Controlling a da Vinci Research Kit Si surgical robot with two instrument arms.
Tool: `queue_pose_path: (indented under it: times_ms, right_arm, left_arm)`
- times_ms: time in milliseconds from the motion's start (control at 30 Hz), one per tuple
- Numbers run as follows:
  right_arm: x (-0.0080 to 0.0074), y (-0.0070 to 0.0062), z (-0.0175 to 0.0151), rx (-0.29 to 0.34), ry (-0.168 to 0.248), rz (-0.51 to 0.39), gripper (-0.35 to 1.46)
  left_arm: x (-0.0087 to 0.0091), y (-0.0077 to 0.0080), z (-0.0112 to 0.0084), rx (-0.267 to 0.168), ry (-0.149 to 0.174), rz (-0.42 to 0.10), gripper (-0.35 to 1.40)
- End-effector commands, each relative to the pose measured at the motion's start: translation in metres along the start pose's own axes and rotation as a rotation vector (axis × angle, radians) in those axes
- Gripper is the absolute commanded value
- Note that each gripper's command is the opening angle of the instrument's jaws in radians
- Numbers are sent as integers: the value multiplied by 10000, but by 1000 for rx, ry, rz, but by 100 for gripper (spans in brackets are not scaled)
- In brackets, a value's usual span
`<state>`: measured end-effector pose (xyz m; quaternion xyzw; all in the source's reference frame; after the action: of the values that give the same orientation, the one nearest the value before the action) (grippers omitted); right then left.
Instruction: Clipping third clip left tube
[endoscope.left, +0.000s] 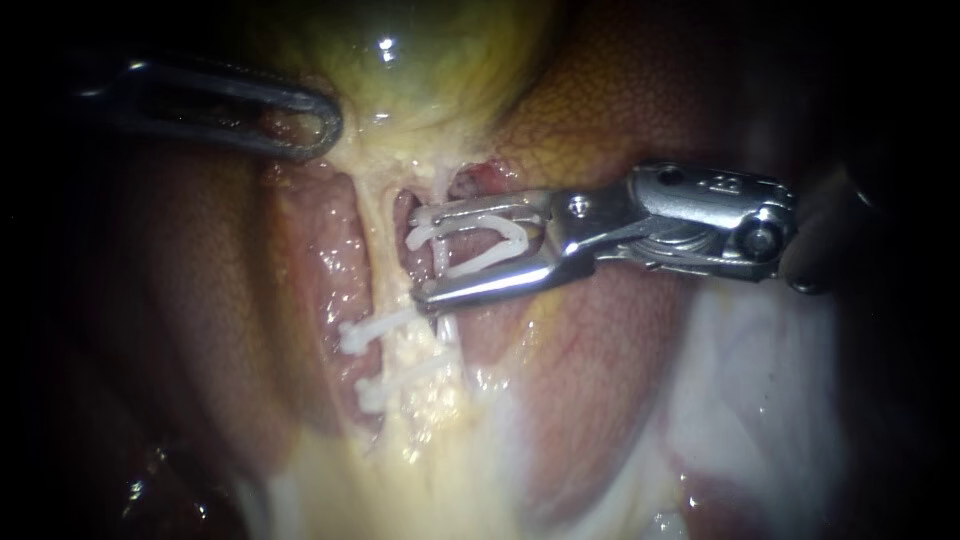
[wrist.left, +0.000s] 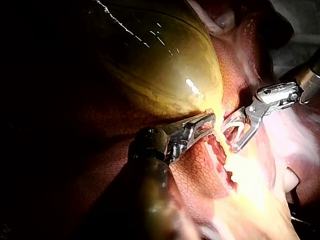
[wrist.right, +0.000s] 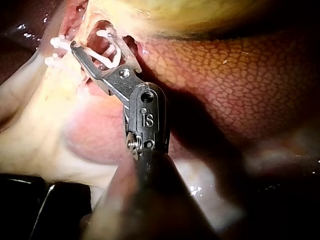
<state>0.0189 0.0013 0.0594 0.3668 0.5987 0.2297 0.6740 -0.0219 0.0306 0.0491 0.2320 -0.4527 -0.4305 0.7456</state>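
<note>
Three clips in sight: two already seated across the left tube (endoscope.left: 380, 250), an upper clip (endoscope.left: 375, 330) and a lower clip (endoscope.left: 385, 385) near each other. The third is a loaded clip (endoscope.left: 478, 221) carried by my right instrument (endoscope.left: 427, 252). Also two instruments, one gallbladder (endoscope.left: 420, 60), one liver (endoscope.left: 610, 95).

Key relation: the left tube runs as a pale strand from the gallbladder's neck down past both seated clips, long axis roughly up-down in the endoscope view. My right instrument comes in crosswise, approx square to it. Its hand is spread wide w/ the loaded clip seated against both sides, mouth facing the tube. The tips sit just beside the tube, on the gallbladder side of the upper clip, near it but apart. A thinner strand shows inside the loaded clip's span; can't tell if it's part of the left tube or a separate one.

My left instrument (endoscope.left: 318, 125) is well apart, up at the neck, hand pinched narrow on gallbladder tissue, prob. holding the tube taut. So my right instrument is far nearer. Judgement: next needs a short advance across the tube so both clip legs pass it before closing.
</note>
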Motion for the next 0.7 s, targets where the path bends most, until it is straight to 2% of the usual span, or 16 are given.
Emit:
queue_pose_path:
  times_ms: [33,233,333,433,633,700]
  right_arm:
    - [1,1,3,11,4,6,41]
    - [5,5,20,73,45,26,42]
    - [7,3,27,120,86,21,42]
    - [10,0,31,185,120,17,41]
    - [15,-7,39,303,156,14,39]
    - [21,-8,40,298,171,19,37]
  left_arm:
    - [0,0,0,0,0,0,-35]
    - [0,0,0,0,0,0,-35]
    - [0,0,0,0,0,0,-35]
    - [0,1,0,0,0,0,-35]
    - [0,1,0,0,0,0,-35]
    - [0,1,0,0,0,0,-35]
